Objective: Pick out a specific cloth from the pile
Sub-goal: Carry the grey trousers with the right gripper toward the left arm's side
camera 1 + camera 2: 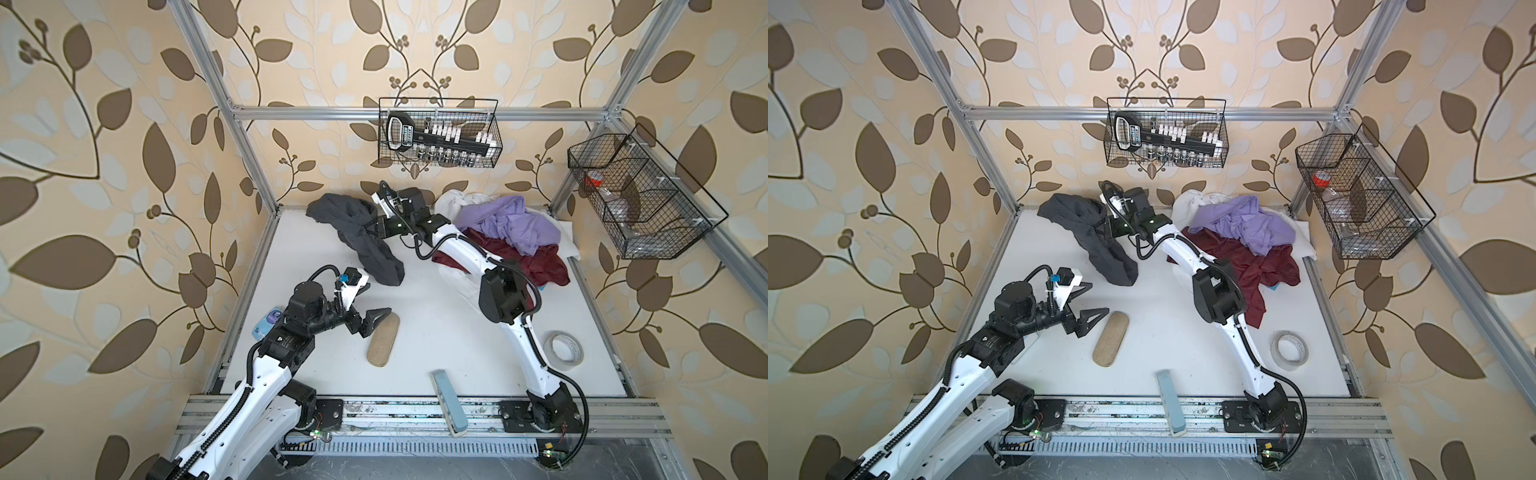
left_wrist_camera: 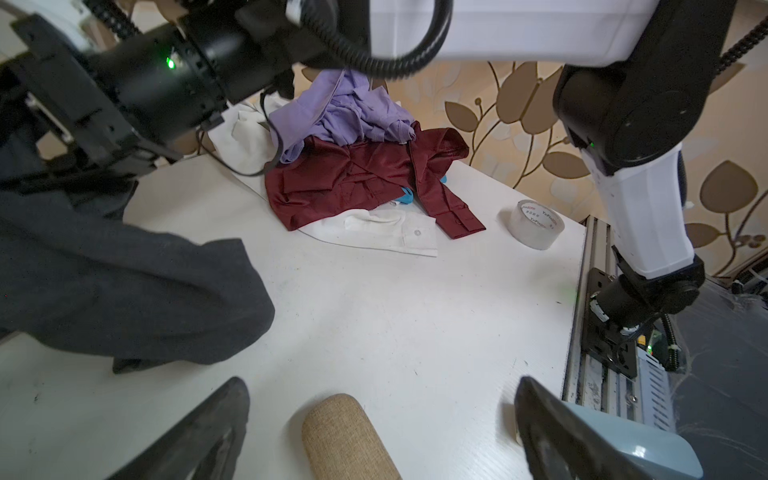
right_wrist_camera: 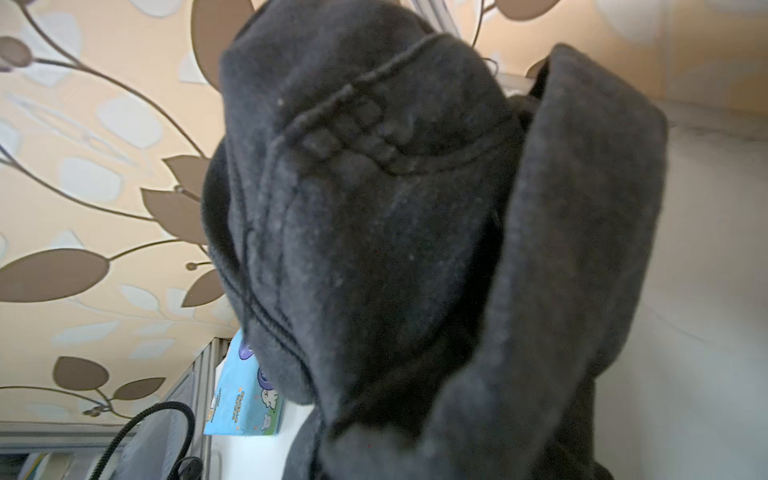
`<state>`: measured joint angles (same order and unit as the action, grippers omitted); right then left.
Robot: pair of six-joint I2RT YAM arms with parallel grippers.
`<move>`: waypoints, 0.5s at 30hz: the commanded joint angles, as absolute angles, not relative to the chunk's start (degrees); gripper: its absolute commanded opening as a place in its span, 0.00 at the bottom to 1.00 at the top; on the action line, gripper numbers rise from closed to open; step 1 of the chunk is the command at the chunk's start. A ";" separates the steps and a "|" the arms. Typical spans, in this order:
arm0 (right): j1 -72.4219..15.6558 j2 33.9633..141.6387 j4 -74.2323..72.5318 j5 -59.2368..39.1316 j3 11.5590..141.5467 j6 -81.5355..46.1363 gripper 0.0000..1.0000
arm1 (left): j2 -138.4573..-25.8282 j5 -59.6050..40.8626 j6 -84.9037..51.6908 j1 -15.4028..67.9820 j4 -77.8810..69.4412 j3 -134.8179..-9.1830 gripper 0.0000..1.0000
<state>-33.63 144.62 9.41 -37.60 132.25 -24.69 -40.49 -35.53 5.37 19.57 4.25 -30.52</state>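
Pinching the cloth (image 1: 360,245), right fingers (image 1: 370,227) clamped.

You are standing at a robotics test cell, not a lived-in room: an aluminium frame (image 1: 415,112) of bolted extrusions boxes in a white tabletop (image 1: 436,324), and leaf-patterned wallpaper (image 1: 104,166) covers the flat panels behind it. The left arm (image 1: 270,370) and the right arm (image 1: 525,345) stand bolted to a slotted rail (image 1: 395,419) along the near edge, with a vented cable duct (image 1: 415,448) beneath. A back basket (image 1: 438,99) and a side basket (image 1: 602,195) of wire hang from the frame, while the pile (image 1: 507,220) and a tape roll (image 1: 555,362) lie on the tabletop.
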 commanded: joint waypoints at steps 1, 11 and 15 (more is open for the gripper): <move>-35.70 149.15 -11.00 -46.44 136.85 -33.26 0.00 | -40.03 -35.16 5.01 20.21 1.67 -30.15 0.99; -40.71 161.91 -21.35 -46.55 140.74 -37.80 0.00 | -40.61 -34.68 5.19 20.21 1.93 -30.17 0.99; -41.31 163.75 -21.10 -45.58 141.23 -37.70 0.03 | -40.61 -34.72 5.19 20.21 1.93 -30.15 0.99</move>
